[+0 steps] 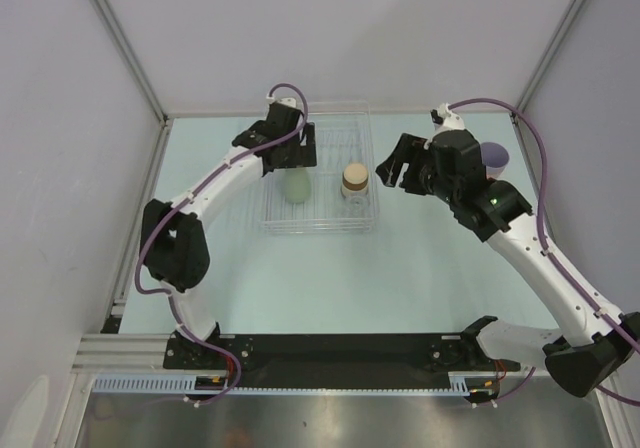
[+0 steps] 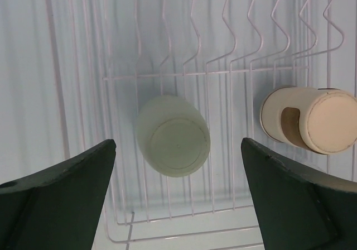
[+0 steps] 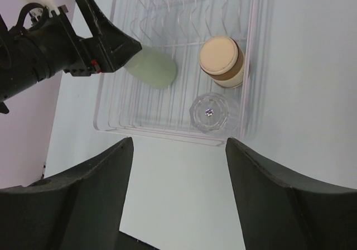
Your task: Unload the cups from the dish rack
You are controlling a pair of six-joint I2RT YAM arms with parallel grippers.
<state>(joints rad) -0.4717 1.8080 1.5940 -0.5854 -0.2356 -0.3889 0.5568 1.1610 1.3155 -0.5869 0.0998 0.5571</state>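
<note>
The clear dish rack (image 1: 330, 148) stands mid-table. In it a pale green cup (image 1: 297, 184) lies tilted on the left. A cup with a tan cork-like round top (image 1: 354, 177) stands on the right, with a clear tumbler (image 1: 354, 205) just in front of it. My left gripper (image 1: 290, 160) is open and hovers over the green cup (image 2: 174, 138), not touching it. My right gripper (image 1: 393, 171) is open and empty, just right of the rack. A lavender cup (image 1: 494, 155) stands on the table behind the right arm. The salmon-pink cup is partly in view there too.
The right wrist view shows the rack's near rim (image 3: 167, 131), the green cup (image 3: 153, 68), the cork-topped cup (image 3: 222, 60), the clear tumbler (image 3: 211, 111) and the left gripper (image 3: 111, 43). White enclosure walls stand at the left, right and back.
</note>
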